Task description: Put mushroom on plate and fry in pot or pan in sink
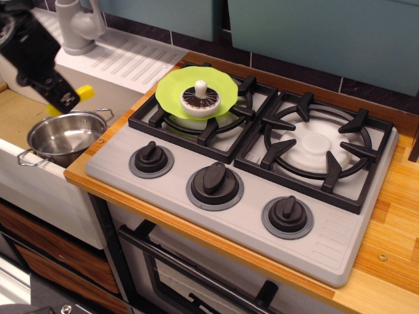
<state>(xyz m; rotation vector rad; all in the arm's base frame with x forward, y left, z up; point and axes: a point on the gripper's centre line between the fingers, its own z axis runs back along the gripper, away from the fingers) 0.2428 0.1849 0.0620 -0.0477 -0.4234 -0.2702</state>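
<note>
Black hand (65, 99) grips fry (84, 93) above pot (62, 136), angled down-right.

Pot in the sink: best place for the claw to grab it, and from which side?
Grip the pot by its rim from straight above. It sits upright and open, so one finger fits inside the wall; the near loop handle is small and hugs the sink wall.

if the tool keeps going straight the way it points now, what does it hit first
The tool, shut on the yellow fry, points down and slightly right. Straight on, it would probably meet the steel pot in the sink first, at or just inside its far rim. Depth is hard to judge from this single view.
</note>
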